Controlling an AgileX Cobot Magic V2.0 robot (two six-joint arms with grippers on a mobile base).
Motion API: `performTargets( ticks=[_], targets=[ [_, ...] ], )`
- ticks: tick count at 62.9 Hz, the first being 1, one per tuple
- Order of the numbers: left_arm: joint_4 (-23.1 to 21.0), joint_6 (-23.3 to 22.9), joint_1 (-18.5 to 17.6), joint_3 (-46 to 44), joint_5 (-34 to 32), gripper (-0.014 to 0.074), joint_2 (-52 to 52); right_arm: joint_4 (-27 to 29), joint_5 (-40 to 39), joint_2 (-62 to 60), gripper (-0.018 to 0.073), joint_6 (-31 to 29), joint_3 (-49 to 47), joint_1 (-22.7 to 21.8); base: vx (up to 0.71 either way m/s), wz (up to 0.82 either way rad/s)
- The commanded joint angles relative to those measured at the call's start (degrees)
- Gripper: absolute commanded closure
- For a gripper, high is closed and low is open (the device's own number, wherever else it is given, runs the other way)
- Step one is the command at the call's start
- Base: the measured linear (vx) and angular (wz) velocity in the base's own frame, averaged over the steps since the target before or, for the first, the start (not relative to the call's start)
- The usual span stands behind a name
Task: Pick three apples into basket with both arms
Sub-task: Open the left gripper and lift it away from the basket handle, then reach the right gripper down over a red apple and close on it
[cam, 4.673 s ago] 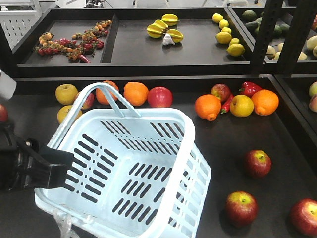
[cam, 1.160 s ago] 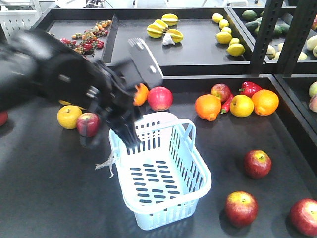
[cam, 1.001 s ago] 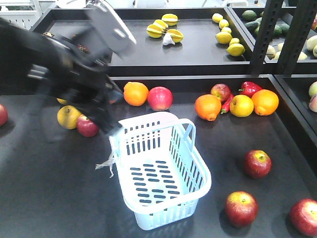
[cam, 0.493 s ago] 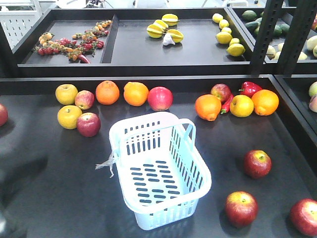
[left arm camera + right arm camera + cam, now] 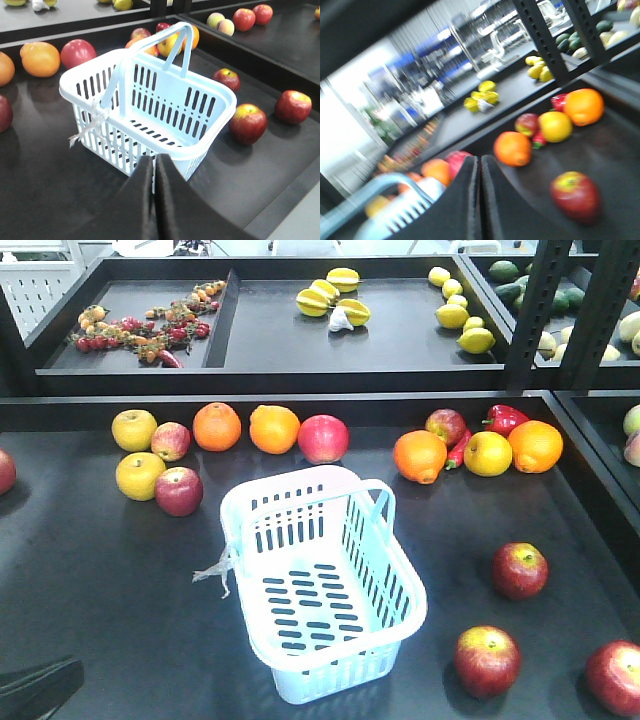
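The pale blue basket (image 5: 300, 610) stands upright and empty mid-shelf, both handles raised. Three dark red apples lie to its right: one nearest it (image 5: 519, 570), one farther back and one at the right edge (image 5: 615, 677). In the left wrist view my left gripper (image 5: 154, 159) is shut and empty, just short of the basket's (image 5: 172, 75) near corner. A black part of that arm (image 5: 40, 688) shows at the bottom left. In the blurred right wrist view my right gripper (image 5: 480, 159) is shut and empty, between the basket handle (image 5: 370, 192) and an apple (image 5: 575, 196).
Behind the basket runs a row of other fruit: yellow apples (image 5: 134, 429), oranges (image 5: 274, 428), red apples (image 5: 323, 438) and a red pepper (image 5: 505, 418). A raised back shelf holds starfruit (image 5: 332, 295) and lemons (image 5: 455, 310). A black upright post (image 5: 540, 310) stands at the right.
The left arm carried the tilted basket, set it down mid-shelf, then swung away to the left. Now only a black part shows at the bottom left. The basket has stayed still.
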Motion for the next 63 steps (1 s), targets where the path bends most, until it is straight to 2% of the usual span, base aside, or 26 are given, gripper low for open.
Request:
performTargets(
  ticks=[1,9,17,25,29,33,36,37,44,51,63],
  targets=[
    [-0.4,-0.5,-0.1,-1.5,-4.9,0.0604,0.3,4.9,-4.5,-0.7,0.0561,0.0,-1.2,-0.1,0.00,0.00],
    [-0.4,-0.5,-0.1,-1.5,-4.8,0.0604,0.3,2.2,3.8,0.8,0.0561,-6.0,-10.3,-0.1,0.00,0.00],
    [-0.4,-0.5,-0.1,-1.5,-4.7,0.0604,0.3,0.5,18.4,9.5,0.0554,-13.1,-23.9,-0.1,0.00,0.00],
    [-0.4,-0.5,-0.1,-1.5,-4.7,0.0604,0.3,0.6,30.1,21.1,0.0481,-23.4,-33.9,-0.1,0.00,0.00],
    [-0.4,-0.5,-0.1,-1.5,-4.7,0.0604,0.3,1.1,34.0,26.6,0.0382,-27.4,-37.4,-0.1,0.00,0.00],
    [-0.4,-0.5,-0.1,-1.5,-4.7,0.0604,0.3,1.6,34.8,30.7,0.0237,-28.4,-39.4,-0.1,0.00,0.00],
    [-0.4,-0.5,-0.1,-1.5,-4.7,0.0604,0.3,1.6,33.9,33.1,0.0118,-28.7,-39.7,-0.1,0.00,0.00],
    [-0.4,-0.5,-0.1,-1.5,-4.7,0.0604,0.3,1.6,33.1,34.0,0.0050,-28.7,-39.7,-0.1,0.00,0.00],
    [-0.4,-0.5,-0.1,-1.5,-4.7,0.0604,0.3,1.0,29.8,37.8,-0.0170,-31.2,-39.7,-0.1,0.00,0.00],
    [-0.4,-0.5,-0.1,-1.5,-4.7,0.0604,0.3,1.2,31.4,41.4,-0.0166,-32.0,-40.9,-0.1,0.00,0.00],
    [-0.4,-0.5,-0.1,-1.5,-4.7,0.0604,0.3,1.0,48.3,52.6,-0.0129,-34.4,-52.1,-0.1,0.00,0.00]
  ],
)
